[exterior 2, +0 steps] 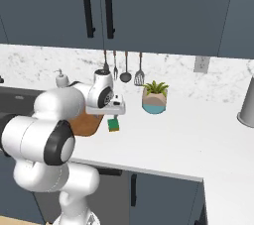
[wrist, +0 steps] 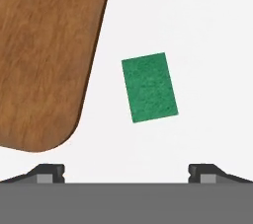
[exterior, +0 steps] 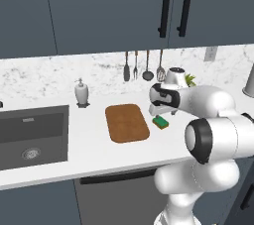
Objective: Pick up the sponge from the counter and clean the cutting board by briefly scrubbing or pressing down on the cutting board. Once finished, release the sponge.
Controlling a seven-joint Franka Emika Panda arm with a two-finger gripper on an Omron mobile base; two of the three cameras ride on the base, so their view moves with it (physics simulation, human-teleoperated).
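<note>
Sponge (wrist: 149,87) green-topped, flat on counter (wrist: 207,45) beneath wide-open, empty hand (wrist: 126,171).

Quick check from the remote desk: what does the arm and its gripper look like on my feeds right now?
The arm is glossy white, built of rounded, bulbous segments with dark grey to black rings at the joints. The hand is a white block with a dark face. The gripper ends in two small dark fingertips with lighter grey pads. No cables or markings are visible.
</note>
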